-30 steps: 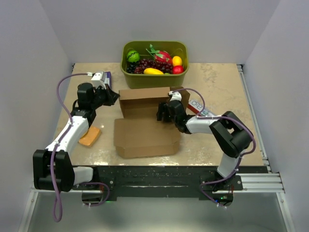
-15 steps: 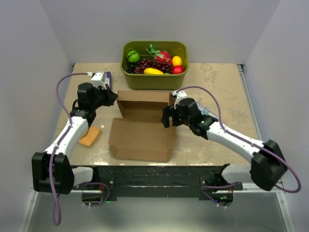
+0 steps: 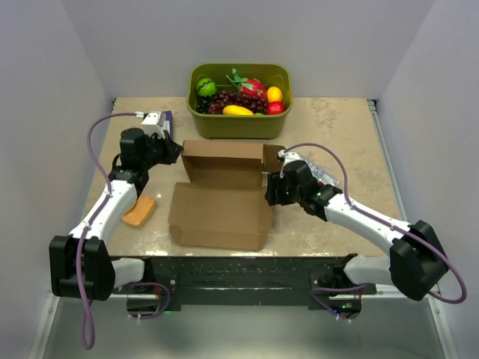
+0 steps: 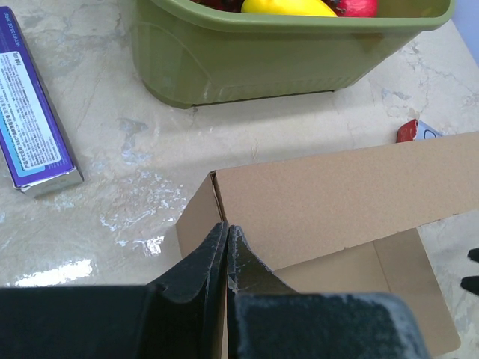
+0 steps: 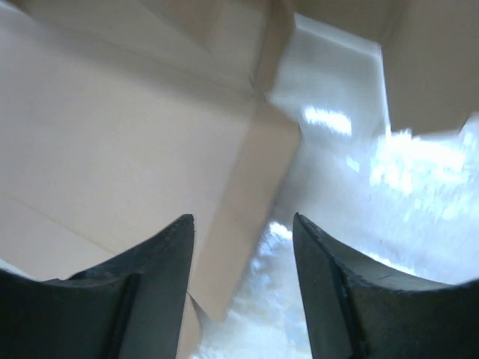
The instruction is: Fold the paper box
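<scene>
Purple carton (image 4: 34,112), print too small to read, lies far left on the desk (image 3: 337,127). Left jaws pinch the paper box's (image 3: 221,206) left wall, mid-desk near the green tub (image 3: 239,123); right jaws stand spread over its right edge, open desk farther right

A robotics lab test cell: plain white walls (image 3: 247,37) enclose a marble-patterned table (image 3: 337,127), with two cabled robot arms (image 3: 112,198) bolted at its near edge.
</scene>
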Controlling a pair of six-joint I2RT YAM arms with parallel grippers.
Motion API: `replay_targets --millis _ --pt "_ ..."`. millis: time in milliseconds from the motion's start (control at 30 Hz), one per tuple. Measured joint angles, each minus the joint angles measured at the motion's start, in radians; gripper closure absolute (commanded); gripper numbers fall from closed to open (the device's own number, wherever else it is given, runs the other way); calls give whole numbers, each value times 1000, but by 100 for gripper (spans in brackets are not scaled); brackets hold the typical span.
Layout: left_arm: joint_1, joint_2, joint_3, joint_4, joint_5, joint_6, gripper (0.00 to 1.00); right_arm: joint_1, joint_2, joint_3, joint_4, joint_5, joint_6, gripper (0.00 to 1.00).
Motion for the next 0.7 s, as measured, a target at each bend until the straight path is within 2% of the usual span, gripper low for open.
replay_targets --millis 100,333,700 --pt "0 0 0 0 1 0 94 0 10 -77 -16 -10 40 41" --pt "0 0 0 0 5 0 94 0 -19 -155 -46 7 115 54" --pt "0 0 0 0 6 0 94 2 55 -193 47 28 155 57"
